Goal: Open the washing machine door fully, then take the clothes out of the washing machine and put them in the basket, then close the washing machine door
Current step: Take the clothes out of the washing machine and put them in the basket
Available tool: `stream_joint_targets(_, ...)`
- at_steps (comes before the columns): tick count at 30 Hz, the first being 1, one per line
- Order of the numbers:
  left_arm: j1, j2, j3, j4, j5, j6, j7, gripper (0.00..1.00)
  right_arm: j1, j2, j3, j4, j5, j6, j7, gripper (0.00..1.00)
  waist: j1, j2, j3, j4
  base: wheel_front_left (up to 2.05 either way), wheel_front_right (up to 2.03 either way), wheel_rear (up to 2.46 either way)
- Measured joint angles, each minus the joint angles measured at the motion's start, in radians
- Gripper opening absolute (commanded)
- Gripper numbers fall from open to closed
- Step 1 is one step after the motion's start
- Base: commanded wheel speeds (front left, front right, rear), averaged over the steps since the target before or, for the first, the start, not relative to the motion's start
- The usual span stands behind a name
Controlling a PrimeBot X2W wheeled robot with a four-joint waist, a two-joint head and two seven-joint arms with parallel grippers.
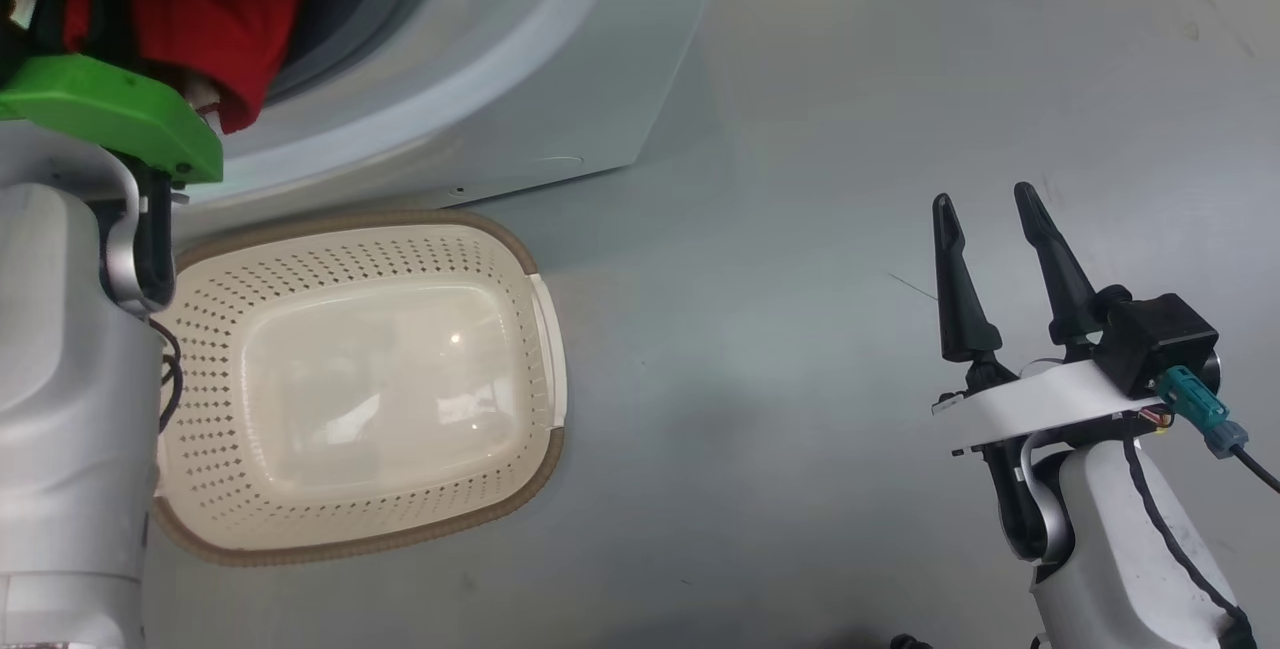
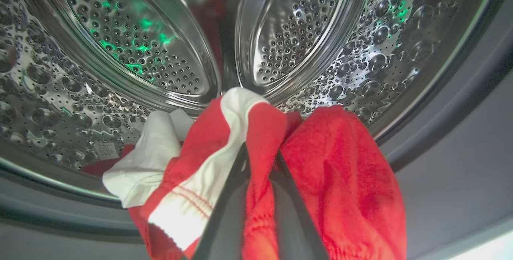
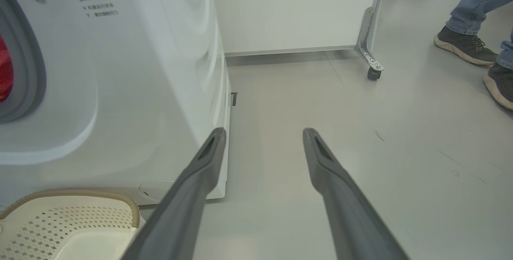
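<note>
Red and white clothes (image 2: 248, 164) hang at the mouth of the washing machine (image 1: 520, 59), with my left gripper (image 2: 260, 154) shut on a fold of the red fabric. In the head view the clothes (image 1: 190, 19) bulge out of the grey-rimmed opening above my left wrist. The steel drum (image 2: 132, 47) shows behind them. The cream basket (image 1: 350, 389) stands on the floor just below the opening, with nothing in it. My right gripper (image 1: 985, 214) is open over bare floor, well to the right of the basket (image 3: 68, 224). The door is out of view.
A white panel on a castor wheel (image 3: 374, 71) stands behind the washing machine (image 3: 120, 71). A person's feet (image 3: 467, 45) in dark shoes are at the far right of the right wrist view. Grey floor (image 1: 800, 329) stretches between the basket and my right arm.
</note>
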Motion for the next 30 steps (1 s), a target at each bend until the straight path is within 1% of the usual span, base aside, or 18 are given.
stream_joint_targets(5,0.071,-0.015,0.006,-0.031,-0.008,-0.004,-0.075,0.00,0.009,-0.002,0.000,0.007,-0.008,0.004,0.000,1.00,0.0000,0.0000,-0.038,0.029,0.00,0.00,0.00)
stream_joint_targets(7,0.101,-0.023,0.009,-0.047,-0.012,-0.004,-0.089,0.00,0.020,-0.003,0.000,0.012,-0.012,0.004,0.000,1.00,0.0000,0.0001,-0.055,0.040,0.00,0.00,0.00)
stream_joint_targets(14,0.207,-0.031,0.015,-0.124,-0.004,-0.003,-0.102,0.00,0.054,-0.009,-0.003,0.017,-0.021,0.005,0.000,1.00,0.0000,0.0000,-0.117,0.076,0.00,0.00,0.00)
stream_joint_targets(17,0.250,-0.035,0.020,-0.168,0.002,0.006,-0.104,0.00,0.068,-0.012,-0.005,0.019,-0.021,0.005,0.000,1.00,0.0000,0.0000,-0.144,0.091,0.00,0.00,0.00)
stream_joint_targets(24,0.336,-0.057,0.011,-0.290,0.021,0.022,-0.105,0.00,0.094,-0.016,-0.008,0.021,-0.030,0.005,0.000,1.00,0.0000,0.0000,-0.203,0.128,0.00,0.00,0.00)
stream_joint_targets(30,0.415,-0.078,-0.002,-0.384,0.045,0.025,-0.105,0.00,0.120,-0.018,-0.008,0.035,-0.031,0.005,0.000,1.00,0.0000,0.0000,-0.255,0.155,0.00,0.00,0.00)
